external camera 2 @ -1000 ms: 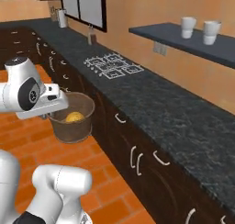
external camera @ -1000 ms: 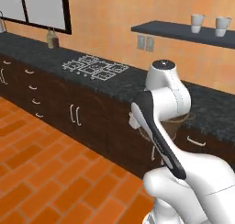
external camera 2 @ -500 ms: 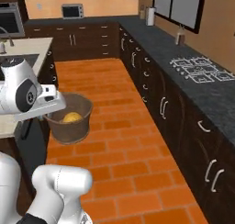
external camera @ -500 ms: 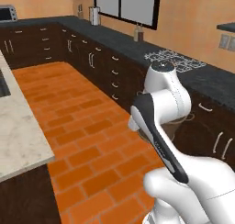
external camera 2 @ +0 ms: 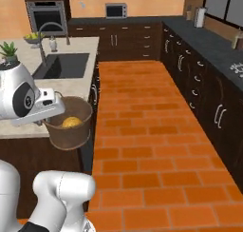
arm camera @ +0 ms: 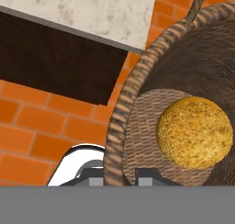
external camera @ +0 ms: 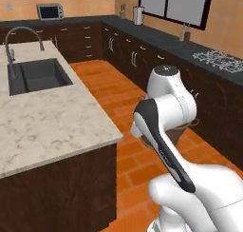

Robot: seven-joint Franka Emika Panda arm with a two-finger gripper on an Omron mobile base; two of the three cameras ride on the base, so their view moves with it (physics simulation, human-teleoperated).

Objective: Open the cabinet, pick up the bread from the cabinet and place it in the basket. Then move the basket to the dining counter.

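Whole scene swung since a second ago from the stove-side wall to the dining surface (external camera: 52, 117), so base driven, not things; tool (arm camera: 120, 175) pinching the rim of the basket (external camera 2: 71, 126), bread (external camera 2: 71, 122) inside, beside that surface's edge, unplaced.

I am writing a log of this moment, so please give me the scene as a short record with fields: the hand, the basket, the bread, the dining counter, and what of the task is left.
hand: shut on the rim of the basket, seen in the hand view
basket: held in the air above the brick floor, beside the corner of the dining counter
bread: lies on the basket's bottom
dining counter: beige marble top with a dark sink and a faucet
left to do: set the basket on the dining counter
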